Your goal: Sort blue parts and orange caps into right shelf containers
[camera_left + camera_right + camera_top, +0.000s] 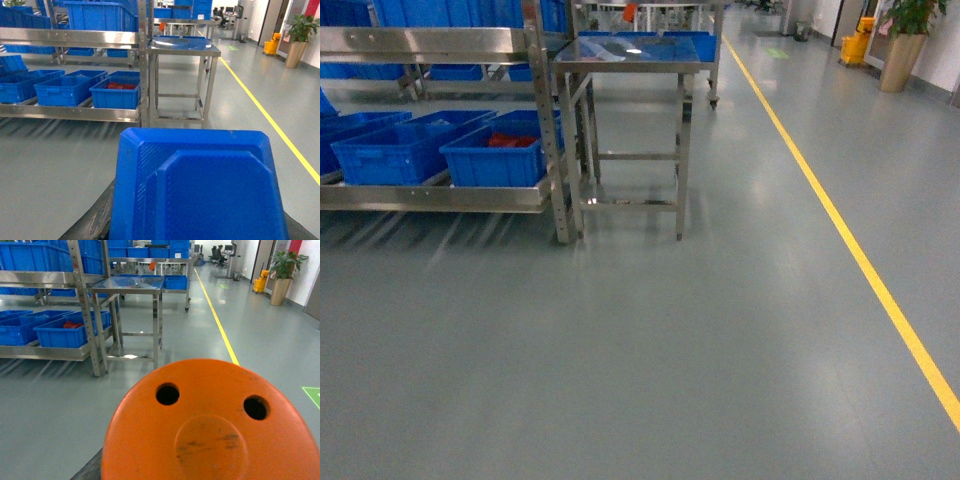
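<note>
Blue part (200, 190) and orange cap (212, 425) fill the wrist views, held; both grippers are closed on them. Either could slip while driving toward upper-left shelf (440, 195).

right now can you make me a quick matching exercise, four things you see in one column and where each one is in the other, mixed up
Things:
1. blue part
2. orange cap
3. steel table
4. yellow line

Places:
A. painted on the floor, right of the head view
B. fills the bottom of the right wrist view
C. stands just right of the shelf rack
D. fills the bottom of the left wrist view

Pairs: 1-D, 2-B, 3-C, 4-A
</note>
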Motion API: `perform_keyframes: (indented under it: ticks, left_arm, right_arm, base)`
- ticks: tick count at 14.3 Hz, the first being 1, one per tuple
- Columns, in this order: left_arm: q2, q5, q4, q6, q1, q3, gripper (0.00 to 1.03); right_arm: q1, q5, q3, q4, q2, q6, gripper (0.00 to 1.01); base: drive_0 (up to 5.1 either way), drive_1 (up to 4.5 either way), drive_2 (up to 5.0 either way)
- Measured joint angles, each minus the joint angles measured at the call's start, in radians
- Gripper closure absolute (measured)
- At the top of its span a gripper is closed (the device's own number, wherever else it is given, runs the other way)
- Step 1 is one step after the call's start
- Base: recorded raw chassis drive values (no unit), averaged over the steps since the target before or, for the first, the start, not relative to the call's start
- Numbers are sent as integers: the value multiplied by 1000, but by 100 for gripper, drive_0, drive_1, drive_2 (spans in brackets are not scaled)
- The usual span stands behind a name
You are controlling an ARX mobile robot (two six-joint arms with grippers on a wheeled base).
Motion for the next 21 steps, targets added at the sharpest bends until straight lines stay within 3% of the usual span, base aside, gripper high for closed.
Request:
perform_keyframes:
  ticks: [21]
  left_arm:
    - [0,0,2,0,0,0,60]
  right_arm:
    - [0,0,0,2,0,0,57]
  base:
    - [-1,432,-435]
